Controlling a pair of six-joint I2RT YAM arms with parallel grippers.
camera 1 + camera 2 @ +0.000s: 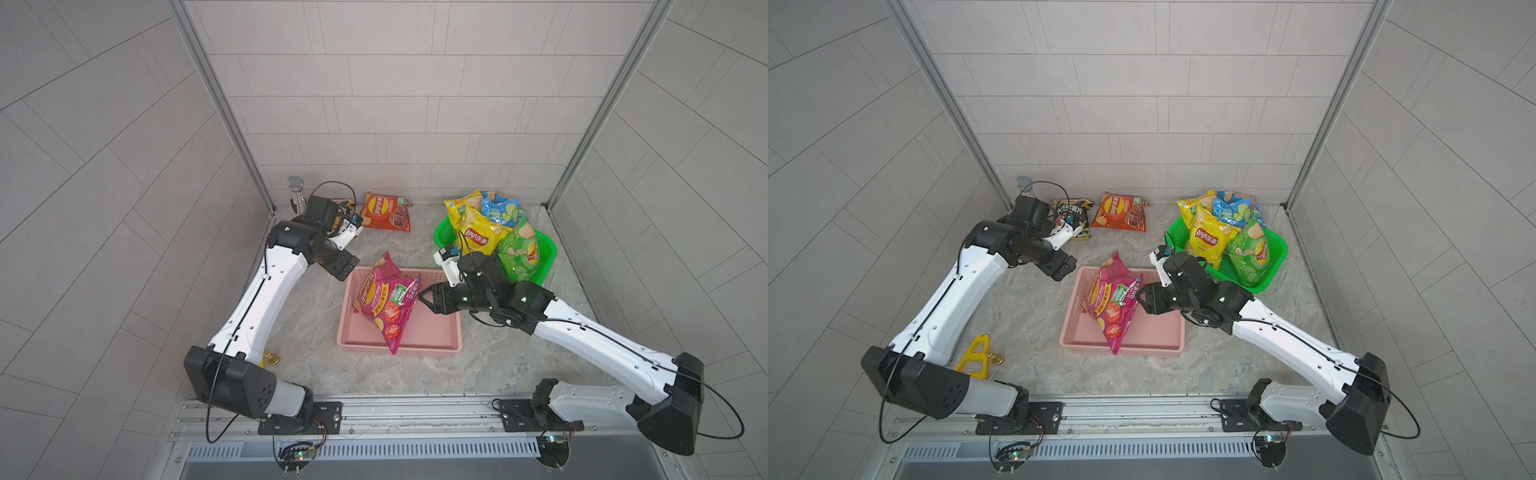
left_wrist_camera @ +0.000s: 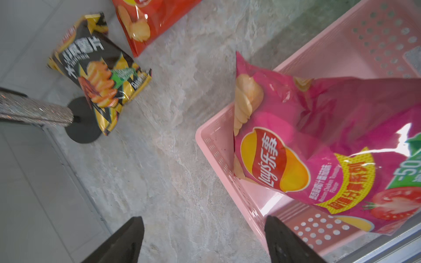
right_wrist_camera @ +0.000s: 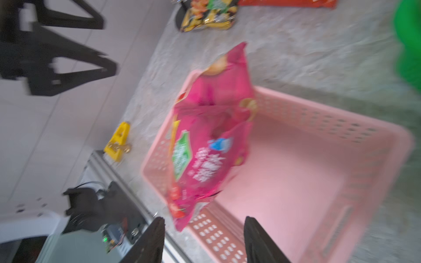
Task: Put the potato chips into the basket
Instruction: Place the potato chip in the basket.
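Note:
A magenta potato chips bag [image 1: 386, 307] [image 1: 1111, 307] [image 2: 319, 148] [image 3: 209, 145] stands tilted in the pink basket [image 1: 415, 351] [image 1: 1142, 349] [image 2: 214, 145] [image 3: 319, 159], leaning on its left wall. My left gripper [image 1: 347, 270] [image 1: 1063, 268] [image 2: 204, 219] is open and empty over the floor beside the basket's far-left corner. Open too, my right gripper [image 1: 426, 300] [image 1: 1142, 301] [image 3: 205, 219] sits at the bag's right edge without pinching it. An orange-red bag [image 1: 384, 212] [image 1: 1121, 212] and a black bag [image 1: 1071, 218] [image 2: 95, 72] lie at the back.
A green basket [image 1: 548, 253] [image 1: 1277, 249] at the back right is heaped with yellow [image 1: 478, 237], blue [image 1: 500, 210] and green [image 1: 519, 249] bags. A glittery microphone [image 1: 296, 191] [image 2: 34, 111] stands in the back-left corner. A yellow stand [image 1: 973, 357] [image 3: 118, 141] lies front left.

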